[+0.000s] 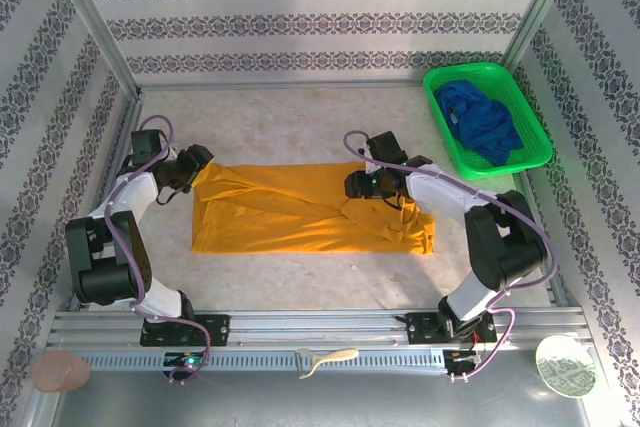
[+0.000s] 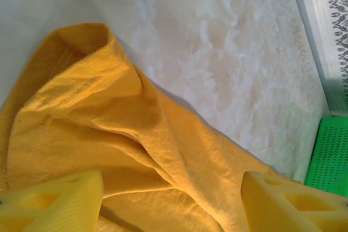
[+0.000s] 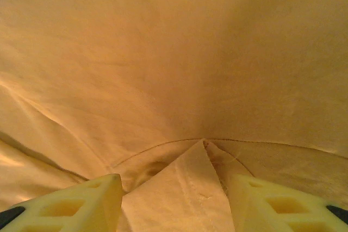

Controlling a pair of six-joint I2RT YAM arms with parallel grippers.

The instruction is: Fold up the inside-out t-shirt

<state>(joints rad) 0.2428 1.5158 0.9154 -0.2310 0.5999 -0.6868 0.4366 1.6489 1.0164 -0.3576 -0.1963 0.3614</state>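
Overall: one inside-out t-shirt (image 1: 290,212), mustard yellow, lies spread as a rough rectangle at mid-frame on the table (image 1: 300,122), its right end bunched and wrinkled.
Top view adds: full shirt outline, both arms, and the green basket (image 1: 440,137) in the upper right of the frame with a blue cloth (image 1: 482,122) inside.
Left wrist view adds: a raised, folded shirt corner (image 2: 98,118) with a stitched hem line, pale table (image 2: 217,52) behind it, and a piece of the basket (image 2: 329,156) at the right edge.
Right wrist view adds: close yellow fabric (image 3: 163,52) across the frame, with creases meeting at a point between the fingers (image 3: 81,202).
Left gripper (image 1: 197,164): at the shirt's upper left corner; in the wrist view (image 2: 173,188) the yellow fingers (image 2: 54,202) stand wide apart over the cloth, jaws open, nothing pinched.
Right gripper (image 1: 352,185): over the shirt's right-of-centre part; in the wrist view (image 3: 174,188) the jaws are apart, open, with cloth below them.
Counts: shirts 1; baskets 1; blue cloths 1; arms 2; grippers 2; fingers 2 per wrist view.
Bottom edge, top view: pinkish disc (image 1: 60,371) lower left; pale utensil (image 1: 325,359) at centre; round whitish plate (image 1: 566,365) lower right; 1 each.
Shirt print: cannot tell, the visible face is plain.
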